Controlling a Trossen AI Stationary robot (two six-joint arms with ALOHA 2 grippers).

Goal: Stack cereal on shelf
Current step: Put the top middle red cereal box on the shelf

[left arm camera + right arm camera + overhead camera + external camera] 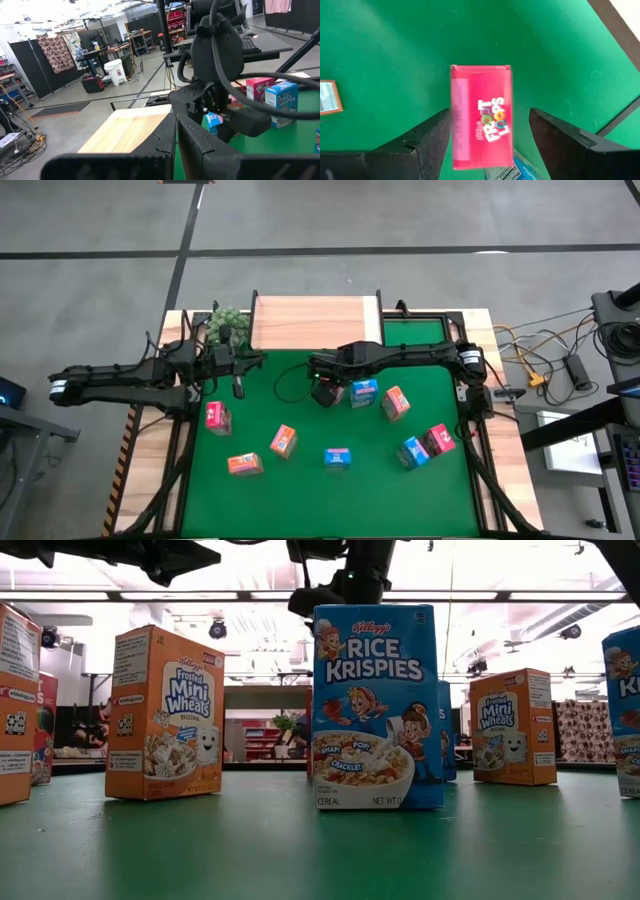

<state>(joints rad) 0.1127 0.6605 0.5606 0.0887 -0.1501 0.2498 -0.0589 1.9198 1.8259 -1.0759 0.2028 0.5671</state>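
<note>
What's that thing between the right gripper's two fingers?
A pink-red Froot Loops box on the green mat. The right wrist view shows it, with the open fingers either side.

Cereal boxes [283, 441] stand scattered on mat [300, 500] before shelf [310, 322].

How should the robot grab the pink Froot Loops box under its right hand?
Best from straight above, the way the open right hand already hangs, one finger on each long side of the Froot Loops box. The box looks narrow enough to fit between the fingers with room on both sides, and its flat sides should give the fingers something even to squeeze.
</note>
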